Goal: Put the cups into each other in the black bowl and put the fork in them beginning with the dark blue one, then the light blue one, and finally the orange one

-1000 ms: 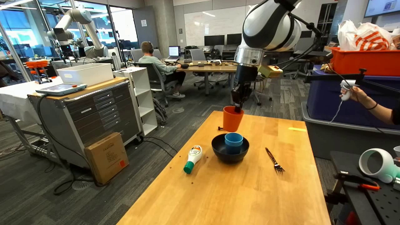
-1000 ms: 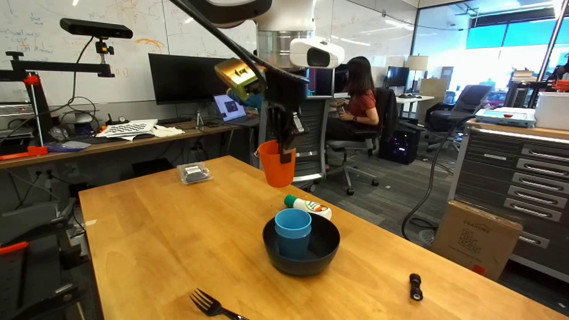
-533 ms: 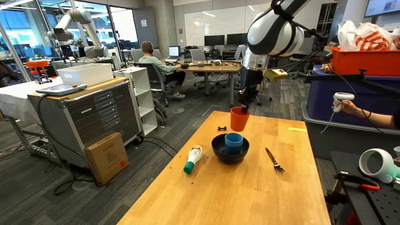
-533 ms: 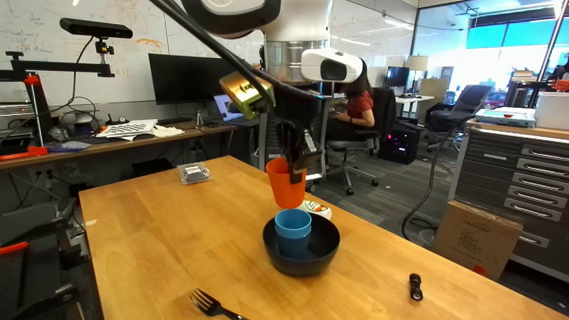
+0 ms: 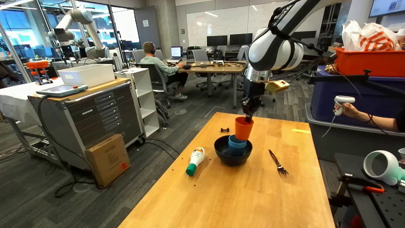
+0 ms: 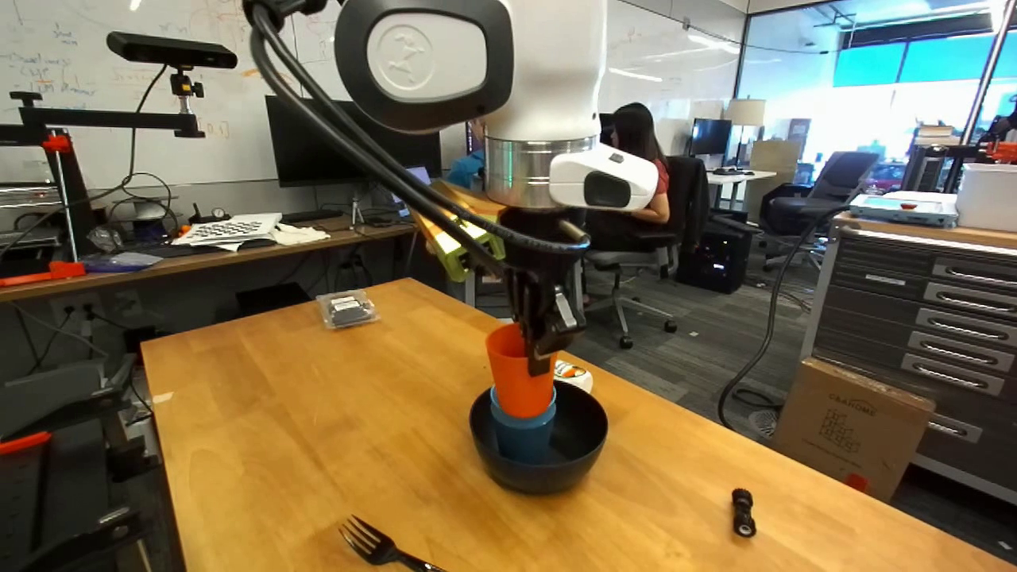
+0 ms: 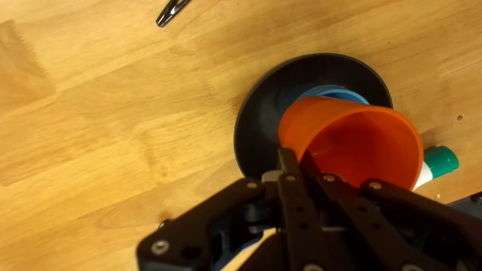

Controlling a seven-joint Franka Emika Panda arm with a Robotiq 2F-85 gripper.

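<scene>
Orange cup (image 6: 515,385) lower vs a sec ago, now at rim of lt blue cup (image 5: 235,144) in blk bowl (image 6: 540,479).
Jaws pinching its wall; can't tell if base is in. Risk: looks off-ctr, pushing down could snag blue rim & tip it.

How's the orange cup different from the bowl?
The orange cup is bright orange; the bowl is black. The orange cup is narrow, while the bowl is wide and shallow. The tool pinches the orange cup by its side; the bowl sits on the table. Both are round and open at the top.
</scene>
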